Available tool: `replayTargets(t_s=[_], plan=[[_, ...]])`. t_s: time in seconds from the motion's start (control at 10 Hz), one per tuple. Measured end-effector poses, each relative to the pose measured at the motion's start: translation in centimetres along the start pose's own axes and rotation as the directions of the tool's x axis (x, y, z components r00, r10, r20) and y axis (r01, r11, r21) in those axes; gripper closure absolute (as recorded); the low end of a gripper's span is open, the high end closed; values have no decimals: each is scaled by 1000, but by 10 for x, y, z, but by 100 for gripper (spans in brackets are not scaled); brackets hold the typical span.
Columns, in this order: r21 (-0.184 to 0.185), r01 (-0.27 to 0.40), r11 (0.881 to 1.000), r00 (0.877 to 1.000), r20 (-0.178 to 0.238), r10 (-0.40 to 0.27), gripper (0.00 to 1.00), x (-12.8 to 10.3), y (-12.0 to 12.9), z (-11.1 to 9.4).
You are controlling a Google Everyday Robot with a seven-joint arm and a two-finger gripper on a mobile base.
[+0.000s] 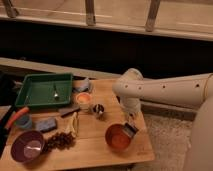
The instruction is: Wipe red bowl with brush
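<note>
The red bowl sits on the wooden table near its front right corner, glossy orange-red inside. The brush, small and dark with a pale greyish head, rests at the bowl's right rim. My gripper hangs straight down from the white arm just above the bowl's right edge and is shut on the brush. The brush handle is hidden by the gripper.
A green tray holding a utensil stands at the back left. A pale-orange cup, a small dark cup, a purple bowl, grapes, a blue block and an orange-handled tool lie left of the bowl.
</note>
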Motion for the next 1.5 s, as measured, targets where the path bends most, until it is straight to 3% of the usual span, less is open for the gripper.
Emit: replayTargets(t_s=[0.2,0.7,1.1,1.5], plan=[[-20,36,999,999,-10,-37,100,16,14,1],[-49,177,983,984,-3,-177,100,2,73,0],[-38,123,992,992,-3,-123,100,-41,55,6],[-9,24,1000,1000,-3,-24,100,-30,10,3]])
